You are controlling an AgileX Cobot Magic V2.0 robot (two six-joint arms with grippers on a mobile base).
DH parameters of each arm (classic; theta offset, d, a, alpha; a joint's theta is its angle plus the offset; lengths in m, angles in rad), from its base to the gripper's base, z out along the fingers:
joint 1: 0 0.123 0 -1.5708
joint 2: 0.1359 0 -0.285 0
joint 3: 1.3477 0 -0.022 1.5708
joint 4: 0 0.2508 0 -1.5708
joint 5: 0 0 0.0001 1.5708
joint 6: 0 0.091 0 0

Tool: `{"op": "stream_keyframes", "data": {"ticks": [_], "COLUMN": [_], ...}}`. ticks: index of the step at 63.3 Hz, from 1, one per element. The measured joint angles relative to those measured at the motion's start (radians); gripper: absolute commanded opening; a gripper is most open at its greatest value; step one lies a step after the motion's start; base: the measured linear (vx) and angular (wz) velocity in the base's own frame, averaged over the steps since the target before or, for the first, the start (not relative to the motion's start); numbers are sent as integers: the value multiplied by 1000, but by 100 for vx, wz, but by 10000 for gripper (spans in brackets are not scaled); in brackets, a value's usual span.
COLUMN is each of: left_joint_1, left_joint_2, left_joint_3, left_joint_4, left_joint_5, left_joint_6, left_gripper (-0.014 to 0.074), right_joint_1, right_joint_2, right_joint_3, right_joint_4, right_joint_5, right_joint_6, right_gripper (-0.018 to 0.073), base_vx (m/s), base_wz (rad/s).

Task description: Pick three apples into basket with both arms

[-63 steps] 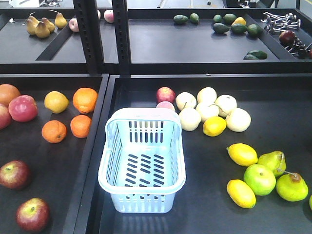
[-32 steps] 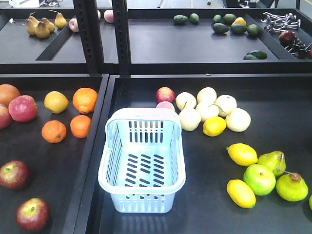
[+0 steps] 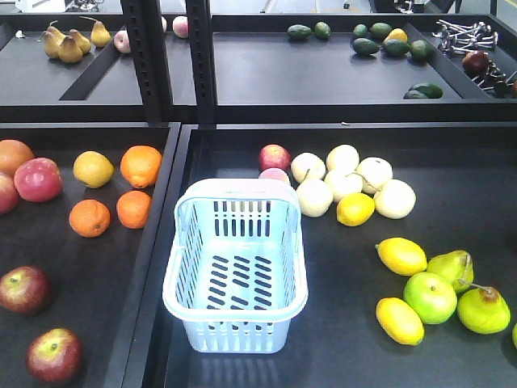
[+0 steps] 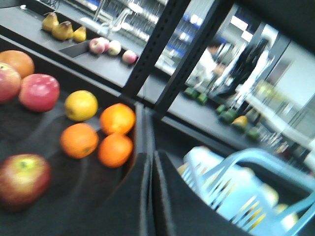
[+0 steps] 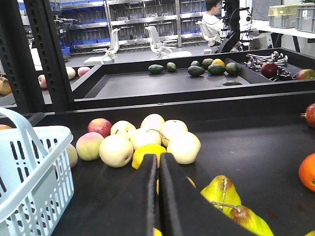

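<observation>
Black left gripper point(image 4: 150, 164) and right gripper point(image 5: 158, 164), both closed, empty

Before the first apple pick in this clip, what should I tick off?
1. Basket upright and empty: ok.
2. Dark red apples within view: ok, rear apple and front apple lie in the left tray.
3. Third dark red apple located: ok, in the back right tray beside the metal parts.
4. Left gripper open for a grasp: not ok, fingers shut.
5. Right gripper open for a grasp: not ok, fingers shut.
</observation>
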Motion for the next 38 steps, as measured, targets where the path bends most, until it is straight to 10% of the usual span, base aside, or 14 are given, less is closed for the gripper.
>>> {"op": "stream_keyframes", "data": {"ticks": [15,38], "left_joint_1": [0,0], "left_joint_2": [0,0], "left_joint_3": [0,0], "left_joint_4": [-230,-318], "left_joint_5": [-139,-197], "left_joint_6": [-2,-92], "left_gripper": [-6,-6], "right_joint_1": [0,0], "right_joint_2": [0,0], "right_joint_3": [0,0], "right_joint_4": [0,0], "right_joint_5": [0,0], "right_joint_6": [0,0], "right_gripper": [-4,-4], "base_vx": [0,0], "base_wz": [0,0]}}
